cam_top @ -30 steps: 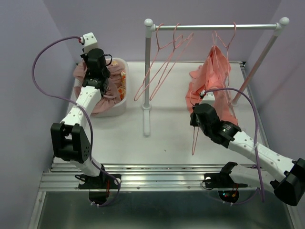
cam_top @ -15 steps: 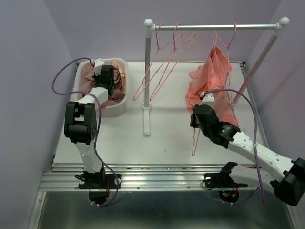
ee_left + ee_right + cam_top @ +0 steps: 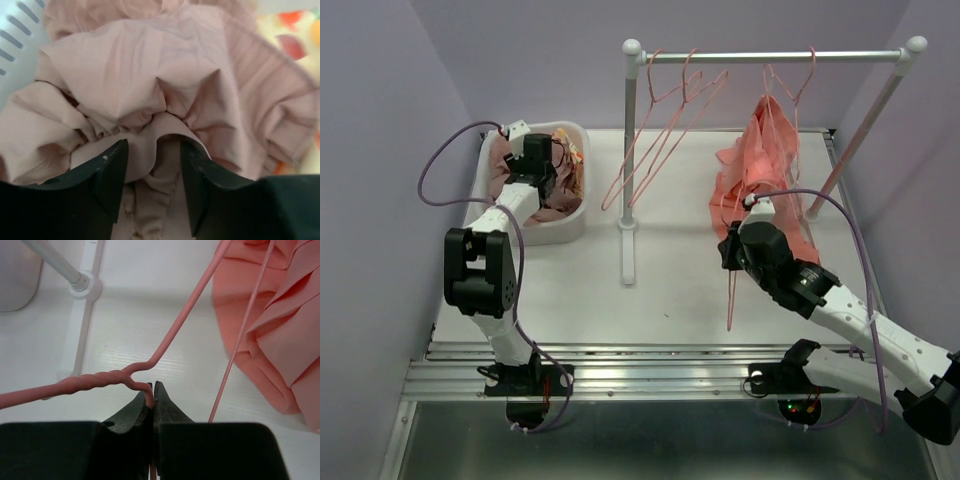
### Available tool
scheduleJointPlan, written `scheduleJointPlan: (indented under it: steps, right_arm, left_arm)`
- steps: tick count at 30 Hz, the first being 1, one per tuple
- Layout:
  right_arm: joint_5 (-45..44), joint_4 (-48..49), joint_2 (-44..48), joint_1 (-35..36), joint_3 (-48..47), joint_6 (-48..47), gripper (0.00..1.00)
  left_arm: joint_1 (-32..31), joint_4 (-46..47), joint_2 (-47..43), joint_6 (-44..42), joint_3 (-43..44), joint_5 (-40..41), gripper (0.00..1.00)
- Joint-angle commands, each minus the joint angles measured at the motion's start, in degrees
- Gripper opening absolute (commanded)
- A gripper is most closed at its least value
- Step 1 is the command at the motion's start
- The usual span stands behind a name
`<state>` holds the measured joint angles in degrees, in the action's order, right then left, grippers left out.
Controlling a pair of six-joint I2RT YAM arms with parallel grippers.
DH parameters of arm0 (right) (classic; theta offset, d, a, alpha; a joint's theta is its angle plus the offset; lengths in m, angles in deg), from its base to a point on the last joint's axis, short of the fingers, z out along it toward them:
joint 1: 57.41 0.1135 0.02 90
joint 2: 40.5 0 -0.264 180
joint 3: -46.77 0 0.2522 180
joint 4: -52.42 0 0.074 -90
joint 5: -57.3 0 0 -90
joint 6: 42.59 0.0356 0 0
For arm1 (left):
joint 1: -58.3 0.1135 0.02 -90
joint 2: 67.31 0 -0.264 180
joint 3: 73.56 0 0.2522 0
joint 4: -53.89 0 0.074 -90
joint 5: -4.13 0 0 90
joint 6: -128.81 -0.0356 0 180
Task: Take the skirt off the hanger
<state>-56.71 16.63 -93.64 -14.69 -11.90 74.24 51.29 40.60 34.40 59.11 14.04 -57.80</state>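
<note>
A pale pink skirt (image 3: 150, 75) lies crumpled in the white basket (image 3: 560, 228) at the back left. My left gripper (image 3: 533, 165) hangs low over it, open; a loose fold of the skirt sits between the fingers (image 3: 110, 170) without being pinched. My right gripper (image 3: 152, 386) is shut on the pink wire hanger (image 3: 95, 381), just below its twisted neck. In the top view this hanger (image 3: 730, 295) hangs down from the right gripper (image 3: 732, 250) over the table, with nothing on it.
A rail (image 3: 770, 57) on two posts spans the back, its left post (image 3: 629, 150) mid-table. Empty pink hangers (image 3: 665, 130) hang at its left end. A salmon garment (image 3: 765, 160) hangs at its right end, close behind my right gripper. Patterned cloth (image 3: 300, 40) lies beside the skirt.
The left arm folded down into the basket with the skirt, then its jaws opened and let the cloth go. The right gripper shifted slightly, still holding the hanger.
</note>
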Motion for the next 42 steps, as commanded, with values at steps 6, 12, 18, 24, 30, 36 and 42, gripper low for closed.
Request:
scheduleJointPlan:
  steps: [6,12,18,24,30,36,42]
  right_arm:
    - [8.97,-3.90,4.45,-0.44,-6.42,-3.45,0.01]
    - [11.09,-5.31,2.26,-0.44,-14.23,-3.19,0.01]
    - [6.71,-7.60,-5.91,-0.44,-26.62,-4.77,0.01]
    - [5.90,-8.39,-14.07,-2.37,-37.69,-5.73,0.01]
    - [5.99,-10.32,-20.50,-6.76,-47.46,-7.58,0.01]
    - [7.04,-10.24,-24.28,-9.93,-55.28,-10.48,0.01]
    - [8.89,-9.97,-29.20,-13.01,-61.08,-12.76,0.01]
  left_arm:
    - [0.15,-5.65,-14.60,1.59,0.07,-4.43,0.99]
    - [0.06,-10.65,-23.82,4.23,0.42,-6.28,0.99]
    - [-0.11,-15.67,-29.72,7.30,-0.45,-4.52,0.99]
    - [-0.20,-15.94,-36.40,9.67,-6.95,-5.13,0.99]
    - [-0.20,-17.26,-40.27,12.13,-11.17,-3.99,0.99]
    - [-0.73,-17.70,-41.86,12.49,-12.32,-4.61,0.99]
    - [-0.91,-17.17,-40.55,12.31,-11.97,-4.43,0.99]
